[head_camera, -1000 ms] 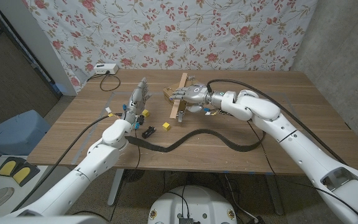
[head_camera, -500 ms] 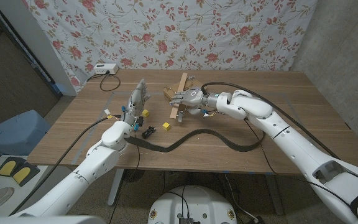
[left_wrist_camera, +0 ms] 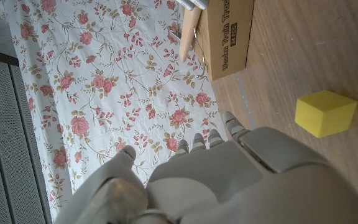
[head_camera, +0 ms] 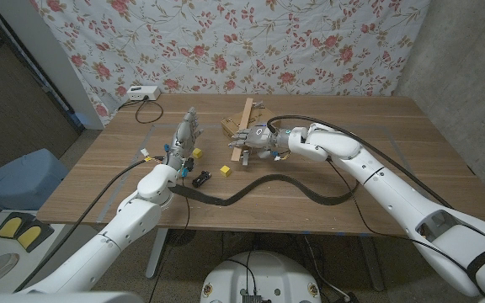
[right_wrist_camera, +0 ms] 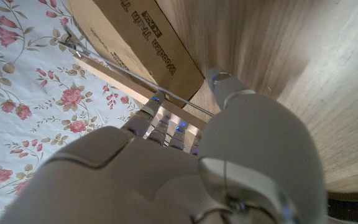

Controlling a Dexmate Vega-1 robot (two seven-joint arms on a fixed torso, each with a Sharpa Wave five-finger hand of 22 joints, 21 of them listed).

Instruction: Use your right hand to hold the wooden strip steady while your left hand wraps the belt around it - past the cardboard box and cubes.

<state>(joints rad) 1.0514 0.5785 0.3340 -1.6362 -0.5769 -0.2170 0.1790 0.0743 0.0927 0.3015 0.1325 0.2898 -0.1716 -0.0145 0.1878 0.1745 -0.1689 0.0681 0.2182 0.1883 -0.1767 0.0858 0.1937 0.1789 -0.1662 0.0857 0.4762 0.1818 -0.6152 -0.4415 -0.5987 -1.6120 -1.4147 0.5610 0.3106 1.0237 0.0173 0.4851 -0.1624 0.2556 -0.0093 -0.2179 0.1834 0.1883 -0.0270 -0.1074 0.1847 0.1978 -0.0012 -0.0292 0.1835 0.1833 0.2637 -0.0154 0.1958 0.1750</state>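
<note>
A long wooden strip (head_camera: 247,112) lies across a small cardboard box (head_camera: 231,127) at the table's middle back. My right hand (head_camera: 256,139) is at the strip's near part; in the right wrist view its fingers (right_wrist_camera: 159,118) reach onto the strip (right_wrist_camera: 114,73) beside the box (right_wrist_camera: 145,37), thumb apart. The black belt (head_camera: 251,187) snakes along the table's front, with nothing holding it. My left hand (head_camera: 185,135) stands upright left of the box with its fingers apart and holds nothing. The left wrist view has a yellow cube (left_wrist_camera: 325,113), the box (left_wrist_camera: 229,37) and the strip (left_wrist_camera: 188,31).
Two yellow cubes (head_camera: 225,171) (head_camera: 197,153) and a small black object (head_camera: 200,178) lie between my left hand and the belt. A white device (head_camera: 141,93) with a cable sits at the back left corner. Black cables loop behind my right arm.
My right hand has come down onto the near part of the wooden strip. The left hand and the belt have stayed put.
</note>
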